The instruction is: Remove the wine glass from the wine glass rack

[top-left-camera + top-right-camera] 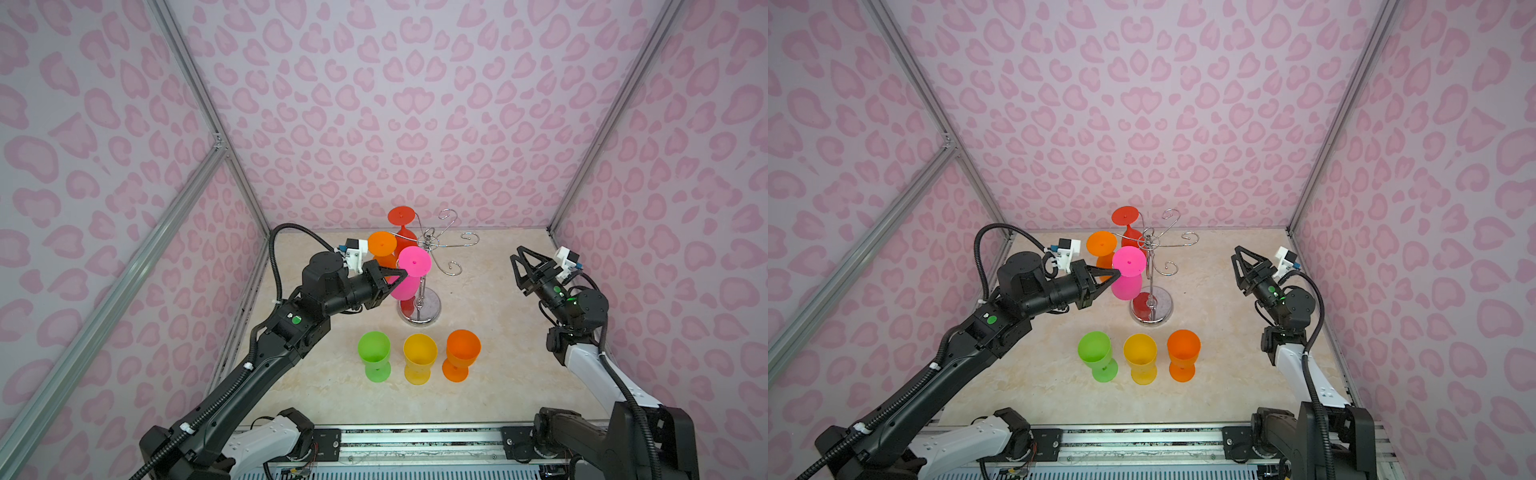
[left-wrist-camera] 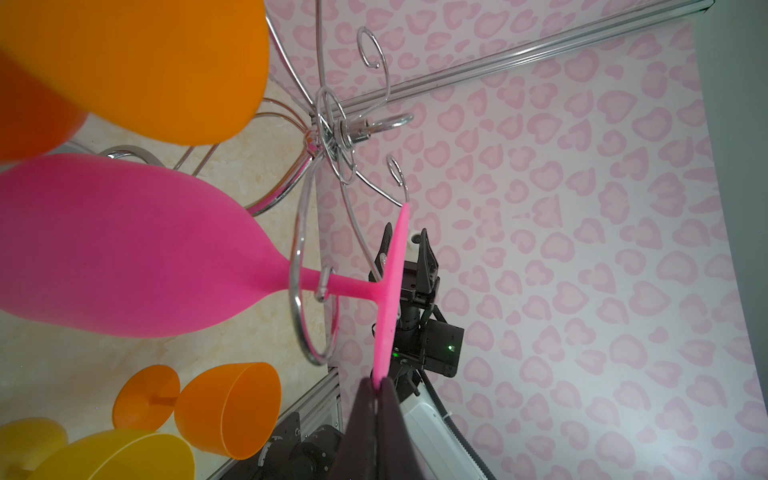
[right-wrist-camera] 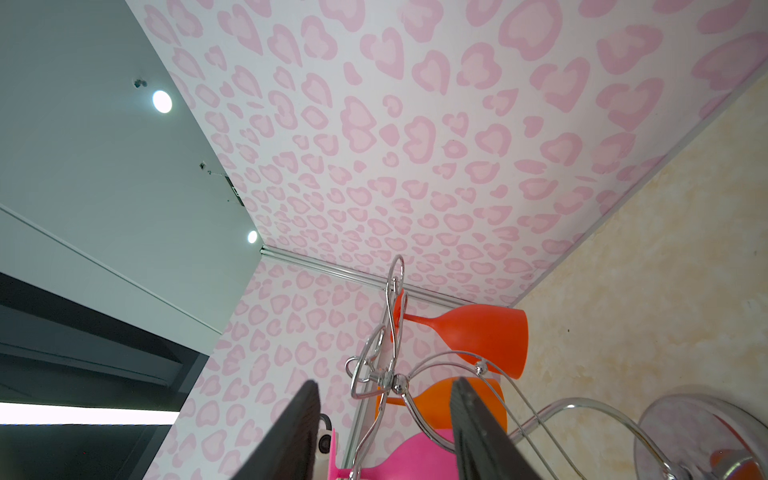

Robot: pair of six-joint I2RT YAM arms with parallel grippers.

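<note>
The chrome wine glass rack (image 1: 429, 308) (image 1: 1161, 300) stands at the back middle of the table. A pink wine glass (image 1: 401, 287) (image 1: 1128, 262) hangs upside down from a front-left hook, and its stem (image 2: 349, 289) still sits in the hook's loop. My left gripper (image 1: 404, 273) (image 1: 1119, 272) (image 2: 379, 383) is shut on the rim of the pink glass's foot. My right gripper (image 1: 517, 253) (image 1: 1235, 252) (image 3: 384, 388) hangs open and empty to the right of the rack, facing its hub (image 3: 400, 388).
A red glass (image 1: 401, 217) and an orange glass (image 1: 382, 243) also hang upside down on the rack's left side. Green (image 1: 374, 353), yellow (image 1: 419, 356) and orange (image 1: 463, 350) glasses stand upright in a row in front of the rack. Pink patterned walls close in the table.
</note>
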